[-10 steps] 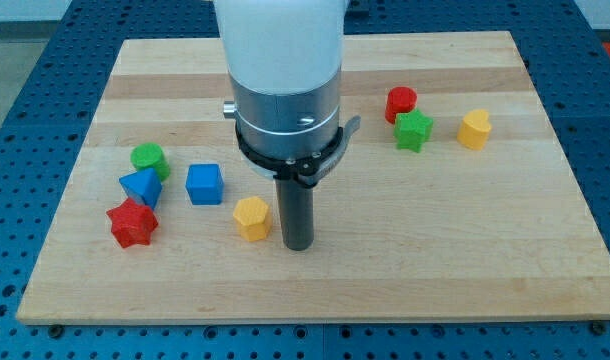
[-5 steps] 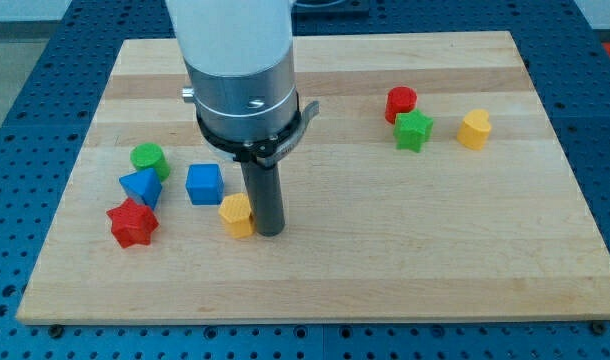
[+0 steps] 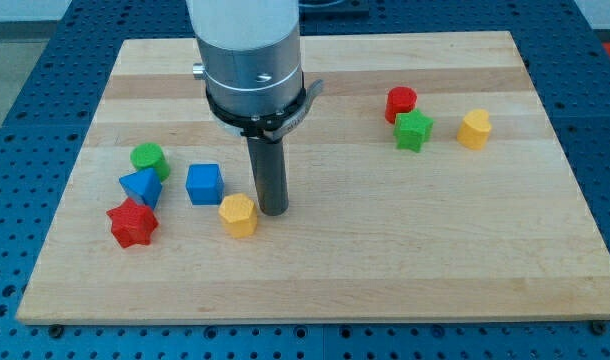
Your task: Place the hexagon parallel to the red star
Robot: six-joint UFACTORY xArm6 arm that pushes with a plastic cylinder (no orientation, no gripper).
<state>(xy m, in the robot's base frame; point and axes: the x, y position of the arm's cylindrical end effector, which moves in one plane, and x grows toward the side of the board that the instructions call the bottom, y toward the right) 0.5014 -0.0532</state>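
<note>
The yellow hexagon [image 3: 238, 214] lies on the wooden board [image 3: 315, 270] at lower left of centre. The red star [image 3: 132, 224] lies further to the view's left, at about the same height, roughly a hundred pixels away. My tip [image 3: 274, 211] rests on the board just to the right of the hexagon, slightly above its centre, close to it; I cannot tell if they touch. The blue cube [image 3: 204, 184] sits just up-left of the hexagon.
A blue triangular block [image 3: 141, 186] and a green cylinder [image 3: 148, 158] sit above the red star. At the view's upper right stand a red cylinder [image 3: 401, 102], a green star [image 3: 413, 131] and a yellow heart-shaped block [image 3: 474, 129].
My tip moved left and pushed the yellow hexagon a little to the left, then drew back slightly to the right and up. The other blocks have not moved.
</note>
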